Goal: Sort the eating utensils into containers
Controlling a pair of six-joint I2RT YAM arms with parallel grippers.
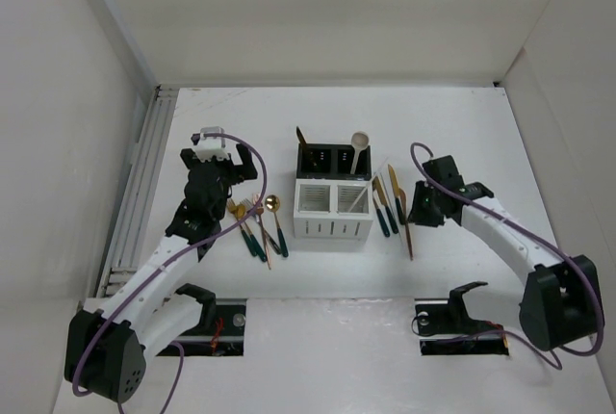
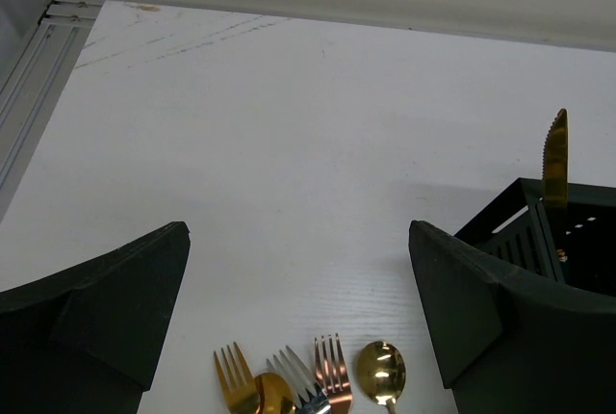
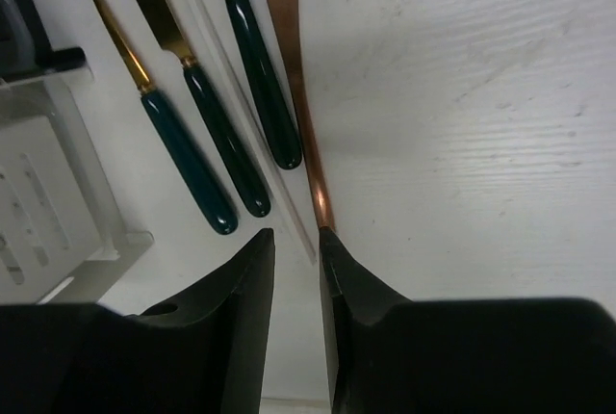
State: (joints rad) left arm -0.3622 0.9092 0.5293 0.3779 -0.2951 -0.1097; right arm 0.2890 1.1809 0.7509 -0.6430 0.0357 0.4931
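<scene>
The containers are two black bins point(image 1: 327, 161) behind two white slotted bins point(image 1: 332, 210). A gold knife point(image 2: 555, 159) and a cream spoon point(image 1: 359, 144) stand in the black bins point(image 2: 577, 231). Left of the block lie forks point(image 2: 332, 380) and a gold spoon point(image 2: 381, 371), with my left gripper point(image 2: 298, 318) wide open high above the table. To the right of the bins lie teal-handled utensils point(image 3: 231, 144), a white chopstick point(image 3: 289, 207) and a copper utensil point(image 3: 300, 106). My right gripper point(image 3: 295, 233) is low over these. Its jaws are narrowly apart above the chopstick's near end, and the right fingertip point(image 3: 332, 250) hovers above the copper handle's end.
White walls enclose the table on three sides. A metal rail point(image 1: 144, 183) runs along the left edge. The white bin's corner point(image 3: 58, 202) sits just left of my right gripper. Bare tabletop point(image 2: 289, 125) stretches beyond the forks toward the back wall.
</scene>
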